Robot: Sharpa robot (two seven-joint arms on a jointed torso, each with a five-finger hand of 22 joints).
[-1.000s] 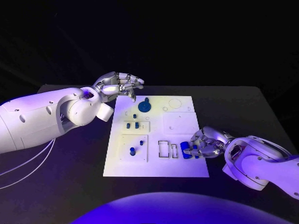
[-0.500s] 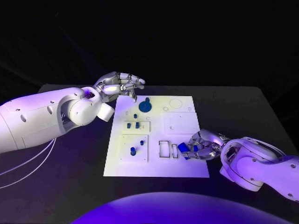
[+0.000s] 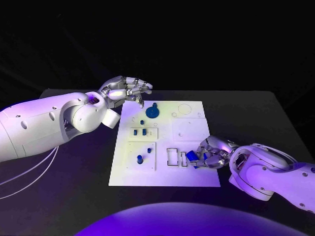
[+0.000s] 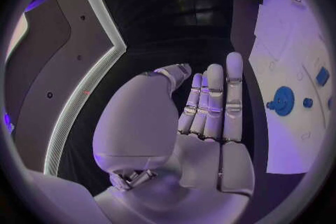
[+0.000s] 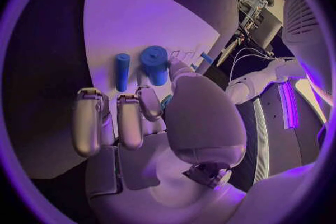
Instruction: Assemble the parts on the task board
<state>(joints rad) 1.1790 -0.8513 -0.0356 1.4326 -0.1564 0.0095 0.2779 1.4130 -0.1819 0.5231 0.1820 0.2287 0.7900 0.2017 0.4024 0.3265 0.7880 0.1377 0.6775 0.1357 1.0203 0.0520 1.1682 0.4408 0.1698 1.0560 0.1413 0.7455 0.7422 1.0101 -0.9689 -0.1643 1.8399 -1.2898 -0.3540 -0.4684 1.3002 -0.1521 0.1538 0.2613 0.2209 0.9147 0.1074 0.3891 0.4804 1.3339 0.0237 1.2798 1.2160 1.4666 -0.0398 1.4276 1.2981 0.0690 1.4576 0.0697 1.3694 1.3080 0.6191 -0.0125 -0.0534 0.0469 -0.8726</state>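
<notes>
Here the right robot hand (image 3: 208, 156) pinches a blue part (image 3: 194, 156) on the task board (image 3: 189, 130); the left robot hand (image 3: 127, 89) hovers empty, fingers curled.

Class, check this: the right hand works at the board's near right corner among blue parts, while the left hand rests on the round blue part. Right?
Not quite. In the head view the left hand hovers off the board's far left corner, clear of the round blue part. The right hand is as stated.

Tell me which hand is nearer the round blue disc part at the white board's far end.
Left. The left hand hovers just beyond the round blue disc; the right hand is at the board's near right edge.
</notes>
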